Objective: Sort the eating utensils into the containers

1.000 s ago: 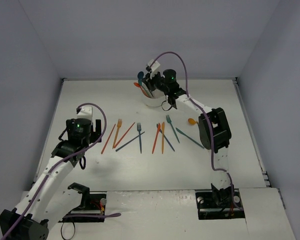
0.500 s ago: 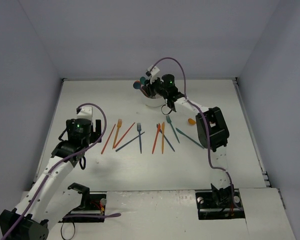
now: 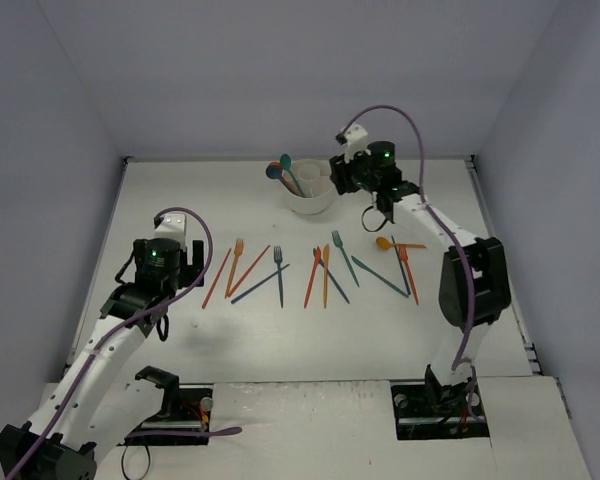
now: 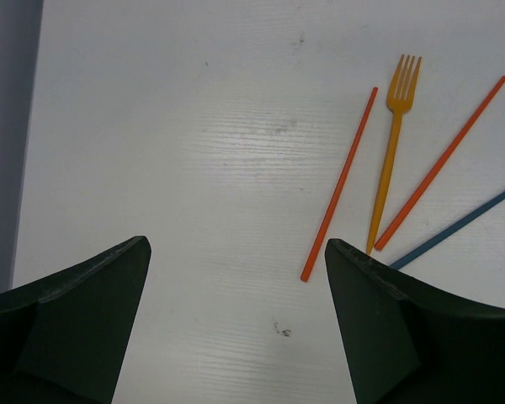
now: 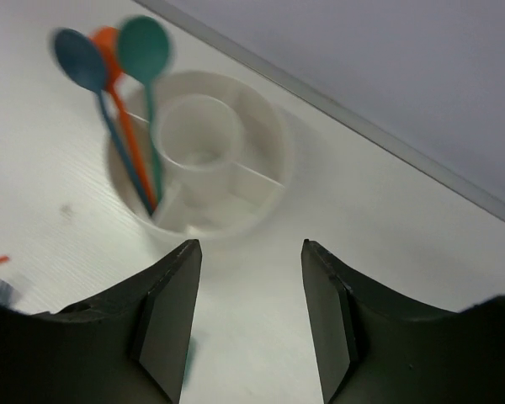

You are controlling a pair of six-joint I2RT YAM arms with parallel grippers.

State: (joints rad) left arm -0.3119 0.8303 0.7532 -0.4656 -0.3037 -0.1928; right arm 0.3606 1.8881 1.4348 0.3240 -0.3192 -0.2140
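Note:
The white divided cup (image 3: 311, 196) stands at the back middle; it also shows in the right wrist view (image 5: 265, 135). A dark blue spoon (image 5: 82, 61), an orange spoon (image 5: 109, 42) and a teal spoon (image 5: 143, 46) stand in its left compartment. Several orange, teal and dark blue utensils lie in a row mid-table, among them an orange fork (image 3: 235, 265), a blue fork (image 3: 278, 275) and a teal fork (image 3: 344, 257). My right gripper (image 3: 342, 180) (image 5: 248, 244) is open and empty just right of the cup. My left gripper (image 3: 140, 305) (image 4: 236, 244) is open and empty, left of the row.
In the left wrist view an orange stick-like utensil (image 4: 341, 181), an orange fork (image 4: 391, 143), a red-orange handle (image 4: 442, 164) and a dark blue handle (image 4: 459, 227) lie ahead to the right. An orange spoon (image 3: 385, 243) lies by the right arm. Walls enclose the table.

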